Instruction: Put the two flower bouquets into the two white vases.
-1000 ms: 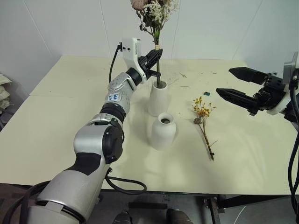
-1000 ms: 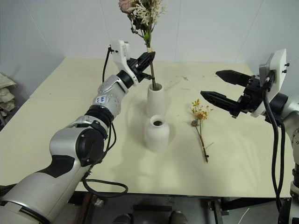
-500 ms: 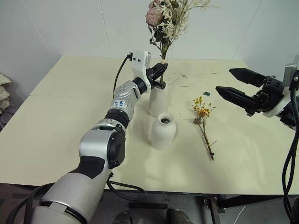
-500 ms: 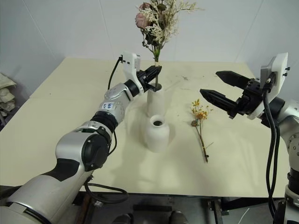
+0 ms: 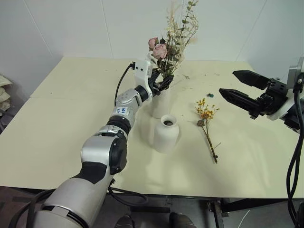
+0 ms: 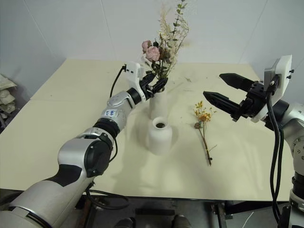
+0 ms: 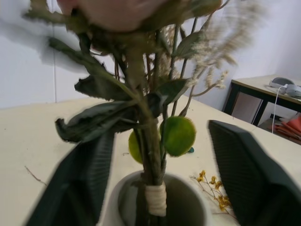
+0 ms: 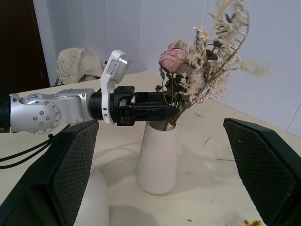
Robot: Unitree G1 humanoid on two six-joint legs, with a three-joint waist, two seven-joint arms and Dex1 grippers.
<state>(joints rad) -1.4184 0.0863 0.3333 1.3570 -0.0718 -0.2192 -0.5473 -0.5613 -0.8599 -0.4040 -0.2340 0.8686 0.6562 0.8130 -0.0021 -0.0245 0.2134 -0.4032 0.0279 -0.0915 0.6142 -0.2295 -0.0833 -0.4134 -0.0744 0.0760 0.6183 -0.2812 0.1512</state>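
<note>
The big bouquet of pink roses, cream sprigs and green leaves [image 5: 168, 42] stands with its tied stems down in the mouth of the taller, slim white vase [image 5: 160, 103], the blooms rising above the rim and leaning a little toward the back wall. The left gripper [image 5: 160, 83] sits right at the vase's mouth with its two black fingers [image 7: 89, 179] parted, one on either side of the stems and not pinching them; in the left wrist view the wrapped stem bundle stands free between them inside the opening. Just in front of that vase, closer to the near edge, is the shorter rounded vase [image 5: 166, 133] with its narrow neck, standing upright. To its right the thin sprig of yellow-orange flowers [image 5: 207, 126] lies flat on the cream table [image 5: 61, 118], flower heads toward the back and stem pointing at the near edge, well apart from both vases. The right gripper [image 6: 219, 90] hangs in the air over the right side of the table beyond the sprig, fingers spread wide and holding nothing, pointing in toward the vases.
</note>
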